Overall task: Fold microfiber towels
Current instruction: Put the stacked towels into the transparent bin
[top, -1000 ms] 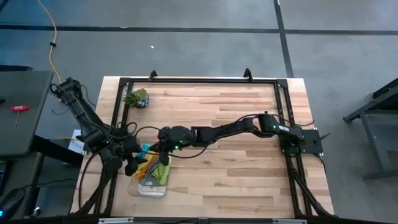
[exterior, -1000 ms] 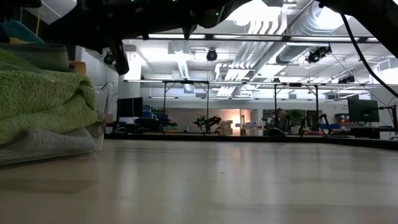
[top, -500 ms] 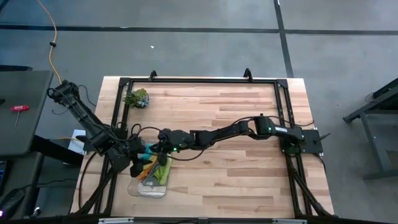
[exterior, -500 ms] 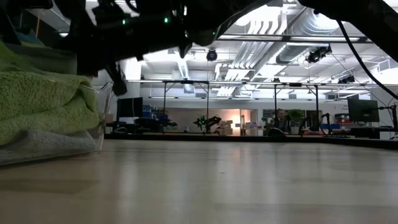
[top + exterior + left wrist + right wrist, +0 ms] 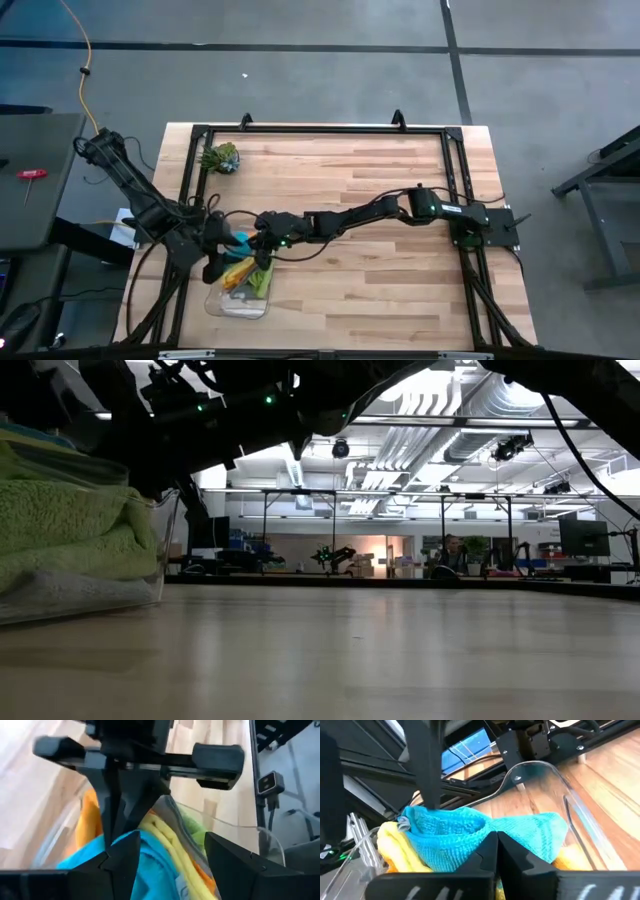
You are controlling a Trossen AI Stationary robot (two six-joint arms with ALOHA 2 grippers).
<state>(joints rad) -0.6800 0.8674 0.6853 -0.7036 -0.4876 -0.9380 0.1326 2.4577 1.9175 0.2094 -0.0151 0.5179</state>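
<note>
left tool (image 5: 167, 852): spread over teal towel (image 5: 125, 862) | right tool (image 5: 496, 845): pressed together, empty against teal towel | clear bin (image 5: 238, 300): lower left of worktop (image 5: 380, 290), holding towels

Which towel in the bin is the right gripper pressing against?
The teal towel, topmost on the pile: the right gripper is shut empty against it, while the yellow towel lies beneath.

A: Where are the microfiber towels (image 5: 243, 272)?
B: Lower left of the high view, bunched in a heap: teal towel (image 5: 470, 832) on top, yellow (image 5: 167, 840), orange (image 5: 89, 822), lime green (image 5: 65, 530) and grey (image 5: 70, 588) beneath.
</note>
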